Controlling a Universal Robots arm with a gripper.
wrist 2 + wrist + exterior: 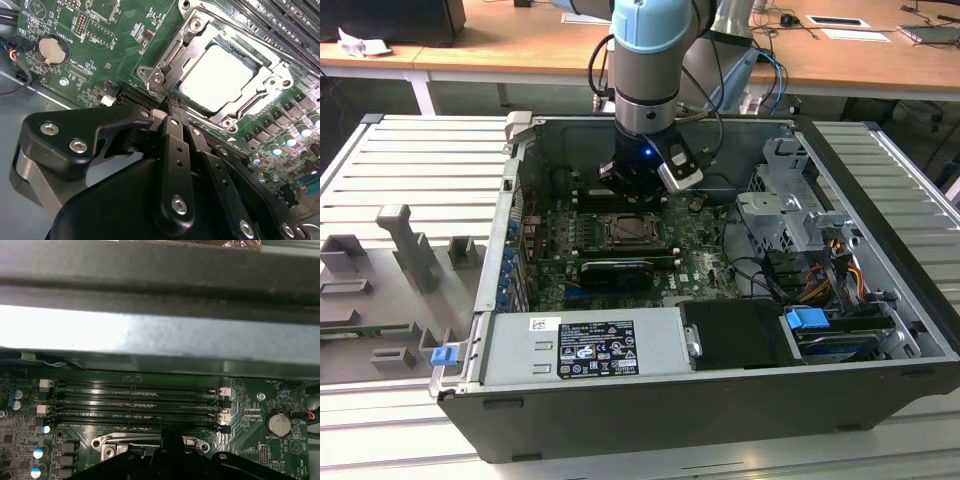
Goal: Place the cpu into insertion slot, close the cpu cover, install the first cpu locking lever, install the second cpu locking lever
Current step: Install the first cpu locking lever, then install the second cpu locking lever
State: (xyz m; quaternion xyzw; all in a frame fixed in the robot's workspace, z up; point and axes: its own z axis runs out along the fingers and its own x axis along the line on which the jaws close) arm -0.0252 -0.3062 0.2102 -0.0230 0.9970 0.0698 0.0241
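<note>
A coin battery sits on the green motherboard; black memory slots run alongside; a blue drive latch sits nearby.

The arm is silver-grey with a pale blue joint cap; its black gripper carries silver screws and black cables.

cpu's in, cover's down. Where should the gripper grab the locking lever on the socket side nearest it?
Probably the locking lever at its bent free end, by the insertion slot corner beside the gripper. Come from above, across the rod: it looks like a thin wire lying low along the cpu cover edge, so only that end seems to stand clear.
</note>
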